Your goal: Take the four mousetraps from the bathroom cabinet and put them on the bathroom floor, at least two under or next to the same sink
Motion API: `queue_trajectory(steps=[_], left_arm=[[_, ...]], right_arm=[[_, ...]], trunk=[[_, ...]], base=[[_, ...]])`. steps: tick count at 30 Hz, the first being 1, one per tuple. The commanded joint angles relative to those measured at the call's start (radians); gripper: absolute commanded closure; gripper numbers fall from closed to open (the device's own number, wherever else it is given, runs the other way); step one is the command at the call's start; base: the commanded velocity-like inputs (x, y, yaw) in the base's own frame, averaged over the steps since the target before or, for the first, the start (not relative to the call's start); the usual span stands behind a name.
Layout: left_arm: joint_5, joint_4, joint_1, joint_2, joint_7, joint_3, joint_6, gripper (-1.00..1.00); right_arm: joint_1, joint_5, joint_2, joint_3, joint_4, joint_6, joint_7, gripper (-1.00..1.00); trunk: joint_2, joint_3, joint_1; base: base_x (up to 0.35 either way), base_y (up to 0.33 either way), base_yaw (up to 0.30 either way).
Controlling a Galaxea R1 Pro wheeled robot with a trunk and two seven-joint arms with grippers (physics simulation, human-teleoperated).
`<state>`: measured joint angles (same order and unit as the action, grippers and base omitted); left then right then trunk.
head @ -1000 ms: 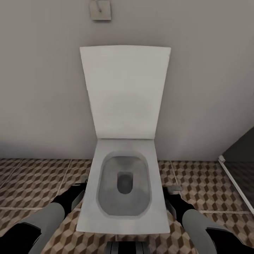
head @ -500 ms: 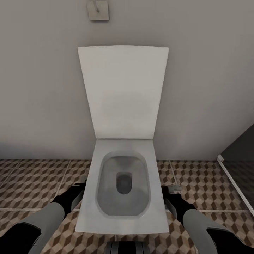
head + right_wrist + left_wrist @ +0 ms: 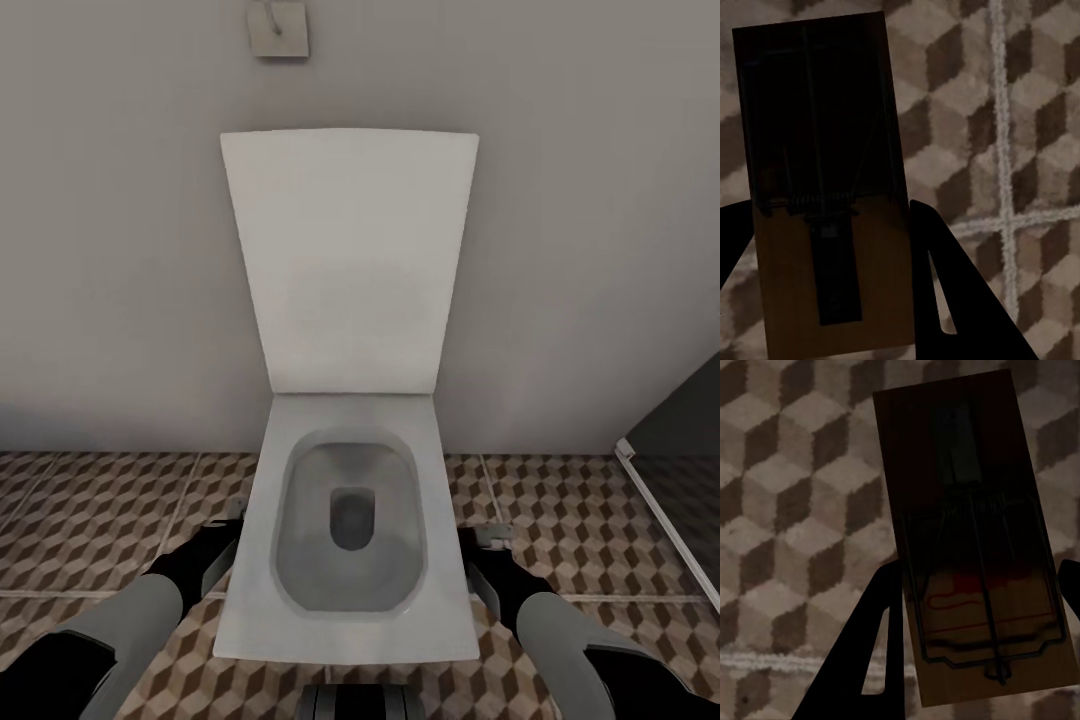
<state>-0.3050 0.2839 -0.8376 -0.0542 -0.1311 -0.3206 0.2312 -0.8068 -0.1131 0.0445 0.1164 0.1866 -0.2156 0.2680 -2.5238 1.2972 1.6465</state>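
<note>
**Mousetraps held in both grippers, robot facing a toilet**

Grippers come first, nearest the cameras. In the left wrist view, the left gripper [image 3: 975,607] has its two dark fingers [image 3: 862,660] pressed against the long edges of a mousetrap [image 3: 975,547], a flat brown wooden board with a wire spring and bar and a red mark. The board fills the centre and right of that frame, tilted slightly, and hangs above the bathroom floor [image 3: 787,472], whose tiles show a brown, beige and cream cube pattern.

In the right wrist view, the right gripper [image 3: 825,255] likewise pinches a second mousetrap [image 3: 825,172], with one dark finger [image 3: 952,300] at lower right against the board's edge and the other at the lower left edge of the frame. This trap occupies the left half of the frame, in deep shadow, over the same patterned tiles crossed by pale grout lines.

In the head view, both arms reach forward at the bottom corners of the frame, one either side of a white square toilet [image 3: 350,610]. Its bowl sits in the lower centre and its raised lid [image 3: 350,260] stands in the middle of the frame. Behind it rises a plain grey wall [image 3: 110,250], with a small square plate [image 3: 278,28] at the top left of centre. A dark panel with a pale edge [image 3: 680,410] shows at the right.
</note>
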Motion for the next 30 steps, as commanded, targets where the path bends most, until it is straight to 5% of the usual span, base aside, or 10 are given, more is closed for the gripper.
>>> queue_trajectory(steps=[1,19,30], left_arm=[[-0.009,0.003,0.000,-0.001,-0.010,-0.009,0.006,1.00],[-0.018,-0.097,0.001,-0.010,-0.011,-0.006,0.002,1.00],[-0.021,-0.159,0.001,-0.012,-0.010,-0.006,-0.063,1.00]], right_arm=[[0.000,-0.007,0.001,0.008,0.002,-0.006,0.002,1.00],[0.001,-0.004,-0.005,0.008,-0.027,0.040,0.005,1.00],[0.001,0.004,-0.041,0.011,-0.093,0.090,0.005,1.00]], trunk=[[0.000,0.001,0.000],[0.000,0.001,0.000],[0.000,0.001,0.000]], base=[[0.000,0.000,0.000],[0.000,0.000,0.000],[0.000,0.000,0.000]])
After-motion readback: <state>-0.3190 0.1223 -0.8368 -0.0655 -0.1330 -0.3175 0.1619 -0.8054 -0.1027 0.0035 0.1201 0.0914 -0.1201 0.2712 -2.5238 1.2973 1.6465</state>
